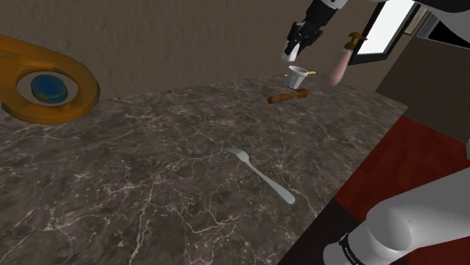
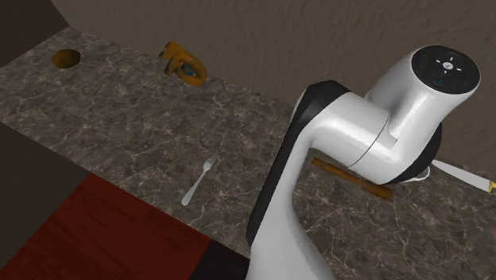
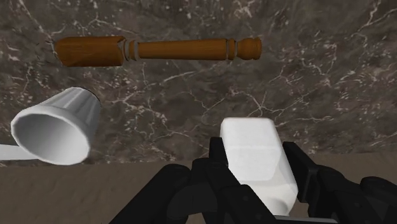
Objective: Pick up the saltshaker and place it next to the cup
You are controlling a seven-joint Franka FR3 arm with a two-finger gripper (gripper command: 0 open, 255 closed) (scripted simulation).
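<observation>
A dark marbled worktop (image 1: pixel 151 166) is spread across most of the frame. At the upper right, a white saltshaker (image 1: pixel 288 53) is clasped in the black jaws, just above a white cup (image 1: pixel 296 75). A brown turned wooden handle (image 1: pixel 288 95) is laid just below the cup, and a pinkish bottle (image 1: pixel 339 68) is seen to its right. A pale fork (image 1: pixel 261 175) is laid near the centre. An orange ring-shaped dish (image 1: pixel 79 94) is placed at the upper left.

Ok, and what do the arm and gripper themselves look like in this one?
The arm is glossy white, built of rounded, tube-like links with black sections at the joints. One joint ends in a round black cap with small white marks on it. The gripper is all black, with two blocky fingers.
</observation>
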